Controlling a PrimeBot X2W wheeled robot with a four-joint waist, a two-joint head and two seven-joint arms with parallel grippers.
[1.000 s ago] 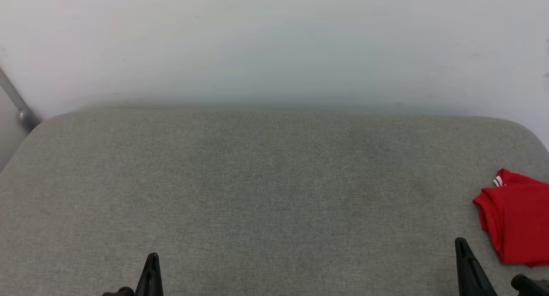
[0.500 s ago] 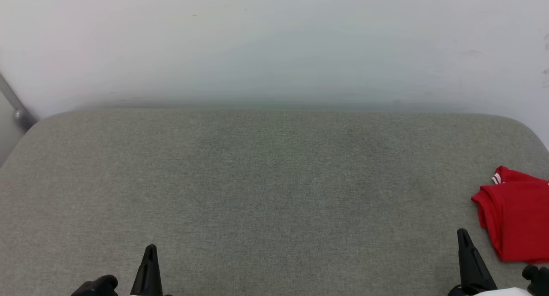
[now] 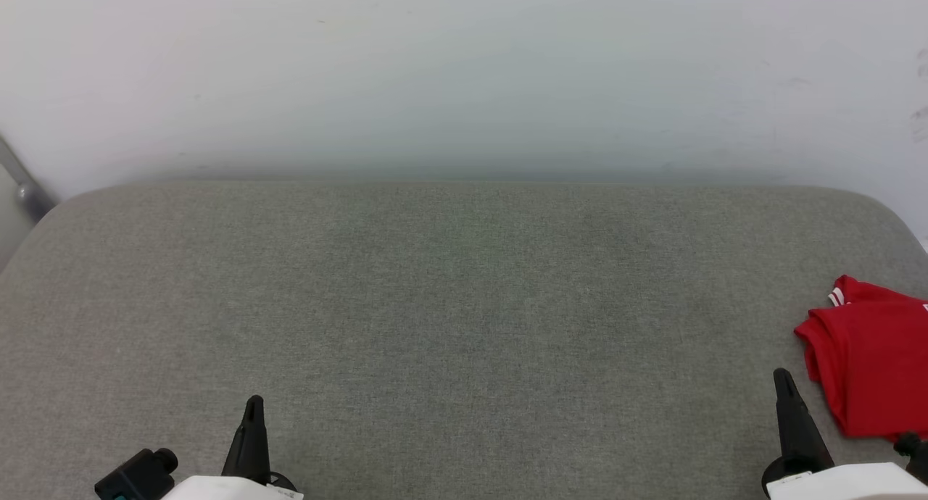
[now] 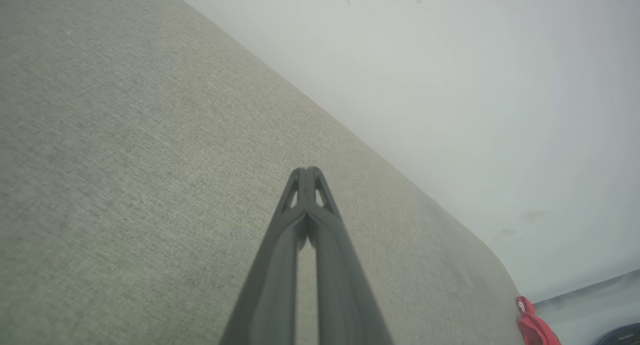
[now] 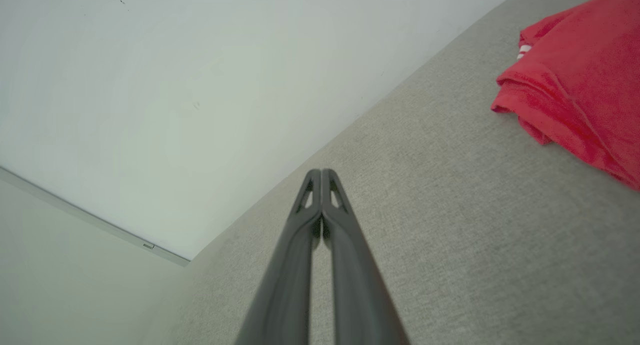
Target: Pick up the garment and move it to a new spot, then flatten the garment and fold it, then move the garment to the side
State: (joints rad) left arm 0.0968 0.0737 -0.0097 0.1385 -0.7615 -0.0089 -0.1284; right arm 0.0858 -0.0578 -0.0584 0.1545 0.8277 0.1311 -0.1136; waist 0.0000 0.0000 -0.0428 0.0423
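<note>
A red garment (image 3: 870, 362) lies folded into a compact bundle at the far right of a grey fabric-covered counter (image 3: 464, 304), cut off by the right edge of the head view. Its cloth is plain bright red, with stacked folded layers along the left side and a small patch of white-striped trim showing at its far corner; no lettering is visible. The right gripper (image 3: 781, 380), fingers clenched together on nothing, points away from the robot just left of the bundle's near corner, apart from the cloth. The left gripper (image 3: 253, 406), its fingers likewise pressed tip to tip and empty, hangs over the near left of the counter, well apart from the garment. A pale wall (image 3: 464, 72) rises behind the counter's far edge.
</note>
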